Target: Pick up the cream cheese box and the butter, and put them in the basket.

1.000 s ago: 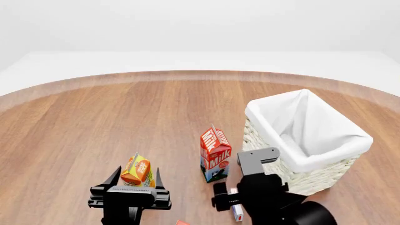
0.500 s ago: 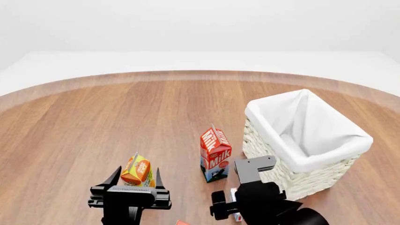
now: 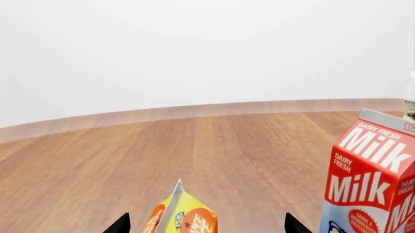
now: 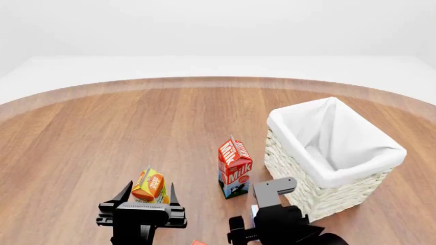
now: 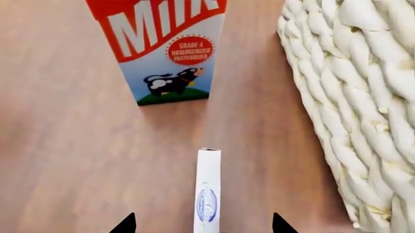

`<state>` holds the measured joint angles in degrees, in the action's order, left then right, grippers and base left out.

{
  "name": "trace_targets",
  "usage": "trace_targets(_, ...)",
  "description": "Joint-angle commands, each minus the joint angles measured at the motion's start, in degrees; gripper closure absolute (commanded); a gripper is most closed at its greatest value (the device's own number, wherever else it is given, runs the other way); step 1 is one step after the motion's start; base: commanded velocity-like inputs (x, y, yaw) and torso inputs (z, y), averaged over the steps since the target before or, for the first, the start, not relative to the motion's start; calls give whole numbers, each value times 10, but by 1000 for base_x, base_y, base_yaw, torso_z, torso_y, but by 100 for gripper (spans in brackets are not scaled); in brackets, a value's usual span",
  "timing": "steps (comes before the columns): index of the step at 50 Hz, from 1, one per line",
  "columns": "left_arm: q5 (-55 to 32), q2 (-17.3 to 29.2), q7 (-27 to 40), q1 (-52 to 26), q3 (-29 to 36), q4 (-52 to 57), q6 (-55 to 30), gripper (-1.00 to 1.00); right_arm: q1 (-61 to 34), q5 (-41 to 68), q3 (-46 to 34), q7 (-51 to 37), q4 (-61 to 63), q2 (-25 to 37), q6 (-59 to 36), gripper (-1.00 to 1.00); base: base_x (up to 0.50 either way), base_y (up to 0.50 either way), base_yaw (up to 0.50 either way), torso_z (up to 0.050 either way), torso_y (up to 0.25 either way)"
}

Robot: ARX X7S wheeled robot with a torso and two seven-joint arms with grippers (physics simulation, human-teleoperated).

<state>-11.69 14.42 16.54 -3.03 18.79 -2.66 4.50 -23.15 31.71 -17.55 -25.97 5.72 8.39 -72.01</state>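
Now | cream cheese box [image 5: 207,194] thin, white (blue mark) | beside basket [image 5: 350,97]

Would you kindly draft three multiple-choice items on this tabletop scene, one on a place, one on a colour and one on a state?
1. Where does the cream cheese box lie?
A. Inside the basket
B. On the table between the milk carton and the basket
C. On top of the orange juice carton

2. What colour is the upper part of the milk carton?
A. Red
B. Green
C. Purple

3. In what state is the right gripper?
A. Shut on the milk carton
B. Open, its fingertips either side of the cream cheese box
C. Shut inside the basket

Answers:
1 B: the right wrist view shows it on the wood, the carton ahead and the basket beside it.
2 A: its top half is red with white lettering.
3 B: the two dark fingertips stand well apart, the thin box between them.
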Motion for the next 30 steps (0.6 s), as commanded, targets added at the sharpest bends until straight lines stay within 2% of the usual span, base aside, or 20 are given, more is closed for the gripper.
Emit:
trace_targets(1,-2,2,3,0,2,4,-2,-100,2,-2,-11,1,-16,2,12,-100,0,0,0,0,0)
trace_targets(30,-7,6,6,-1,8,0,2,-100,0,-4,-25,2,-53,1,41,-100,0,0,0,0,0)
